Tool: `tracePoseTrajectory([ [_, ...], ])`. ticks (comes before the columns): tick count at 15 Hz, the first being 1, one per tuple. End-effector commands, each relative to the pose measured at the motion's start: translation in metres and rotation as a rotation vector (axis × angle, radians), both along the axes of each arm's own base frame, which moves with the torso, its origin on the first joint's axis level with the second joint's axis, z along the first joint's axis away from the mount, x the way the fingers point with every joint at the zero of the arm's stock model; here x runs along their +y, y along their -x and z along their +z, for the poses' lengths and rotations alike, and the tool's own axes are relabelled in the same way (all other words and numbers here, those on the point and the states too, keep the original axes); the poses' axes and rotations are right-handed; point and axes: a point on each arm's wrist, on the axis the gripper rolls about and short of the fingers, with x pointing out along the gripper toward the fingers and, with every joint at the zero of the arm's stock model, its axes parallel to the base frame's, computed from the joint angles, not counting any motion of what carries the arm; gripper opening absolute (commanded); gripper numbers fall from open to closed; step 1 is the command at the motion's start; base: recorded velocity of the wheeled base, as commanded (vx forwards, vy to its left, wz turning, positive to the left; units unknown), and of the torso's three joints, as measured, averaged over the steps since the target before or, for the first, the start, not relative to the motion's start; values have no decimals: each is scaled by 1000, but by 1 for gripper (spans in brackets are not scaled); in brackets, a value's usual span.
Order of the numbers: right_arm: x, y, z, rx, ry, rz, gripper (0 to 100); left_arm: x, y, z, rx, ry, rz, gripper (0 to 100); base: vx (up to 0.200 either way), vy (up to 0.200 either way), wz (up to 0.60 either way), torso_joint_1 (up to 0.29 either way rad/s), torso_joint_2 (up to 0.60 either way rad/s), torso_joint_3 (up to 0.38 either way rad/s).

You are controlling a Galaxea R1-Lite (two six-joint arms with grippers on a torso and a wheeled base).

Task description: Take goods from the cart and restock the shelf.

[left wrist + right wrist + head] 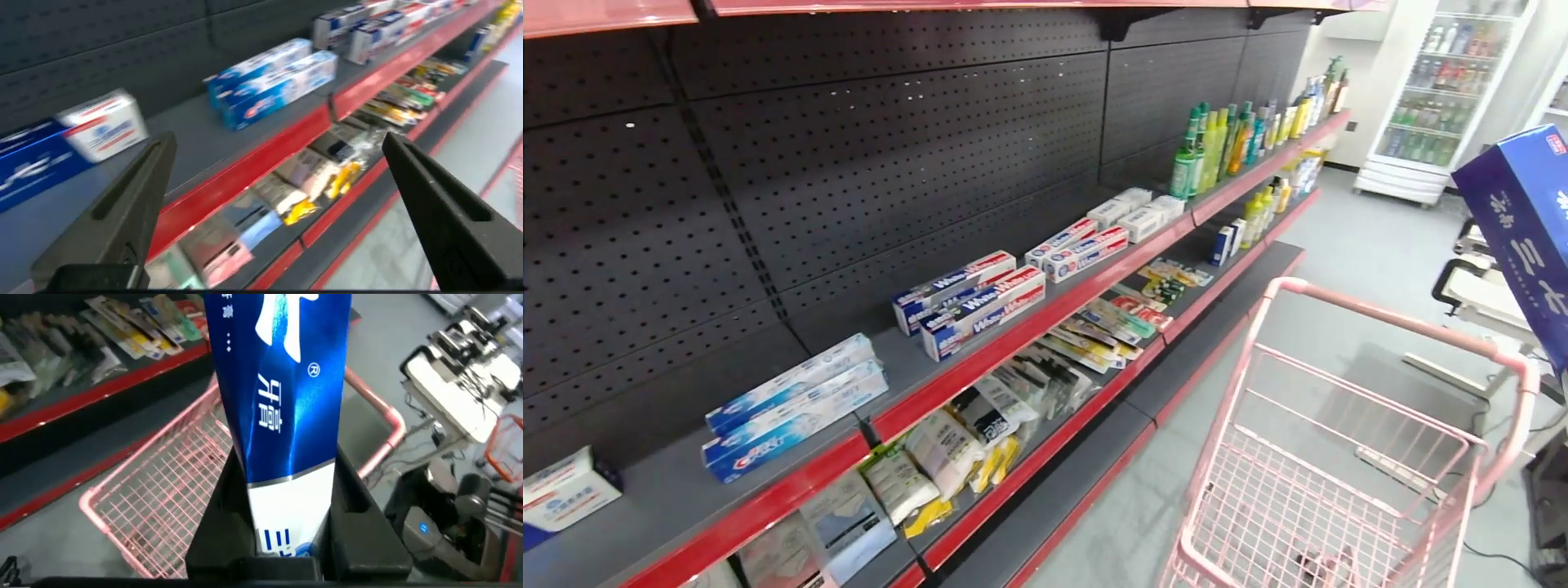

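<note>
1. The blue box [282, 384], blue w/ a white end, is pinched at the white end by the right end effector [286, 486]. Fingers press on both sides, and the rest of the box sticks out past them.
2. Head view: same box [1523, 237] is up in the air at far right, well apart from the shelf [670, 498].
3. The cart [1396, 314], a pink wire basket, stands btwn the held box and the shelf. From the right wrist its rim [155, 469] shows just beyond the box.
4. The shelf has grey boards w/ red front edges and a black pegboard back.
5. Upper board, near to far:
   - blue box w/ a white end [564, 490]
   - pale blue toothpaste boxes [796, 404], side by side
   - red-and-blue toothpaste boxes [972, 302]
   - more of the same kind [1078, 245]
   - white boxes [1139, 212]
6. The left end effector [278, 139] has its fingers spread wide w/ nothing btwn them. It hangs by the shelf's front edge, near the pale blue boxes [274, 77] and the white-ended blue box beside them.
7. Lower board: soft packets [947, 449] near, toothbrush packs [1094, 327] farther on.
8. Far end of shelf: green and yellow bottles [1217, 147].
9. A drinks fridge [1445, 90] stands beyond the aisle.
</note>
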Motion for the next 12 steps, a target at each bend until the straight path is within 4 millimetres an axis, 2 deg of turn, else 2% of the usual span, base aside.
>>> tracePoseTrajectory([
  [1,0,0,-1,6,0,0,0,0,0,0,0,0,0,100,0,0,600,2,-2,2],
  [12,0,-1,-2,10,0,0,0,0,0,0,1,0,0,100,0,0,600,1,1,0],
])
